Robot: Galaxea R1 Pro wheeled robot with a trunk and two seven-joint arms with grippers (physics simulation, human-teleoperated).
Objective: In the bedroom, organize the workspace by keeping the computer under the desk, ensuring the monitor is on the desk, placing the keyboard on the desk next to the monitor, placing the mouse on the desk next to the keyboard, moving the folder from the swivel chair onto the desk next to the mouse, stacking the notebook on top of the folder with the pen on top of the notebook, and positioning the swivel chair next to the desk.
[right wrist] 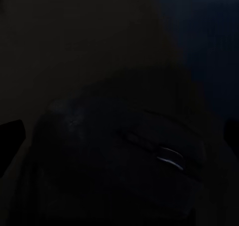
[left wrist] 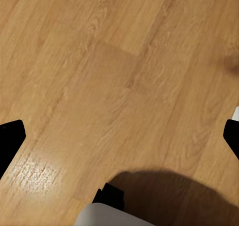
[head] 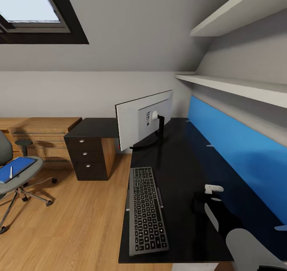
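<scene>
The glossy black desk [head: 179,159] carries the monitor [head: 135,121], seen from its back, and the keyboard [head: 146,210] near the front edge. My right gripper [head: 205,201] hovers low over the desk to the right of the keyboard. In the right wrist view the dark mouse [right wrist: 124,161] lies close below, between the spread fingertips [right wrist: 11,136] of the open right gripper [right wrist: 119,131]. The grey swivel chair [head: 8,183] stands at far left with the blue folder [head: 18,168] and the white pen [head: 10,172] on its seat. I cannot make out the notebook there. My left gripper [left wrist: 119,136] hangs open over bare floor. The computer is out of view.
A dark drawer unit [head: 87,156] with silver knobs stands under the desk's far wing, with a light-wood chest of drawers [head: 44,137] beside it. A blue wall panel [head: 239,155] and shelves [head: 239,88] line the desk's right side. Wooden floor [head: 79,223] lies between chair and desk.
</scene>
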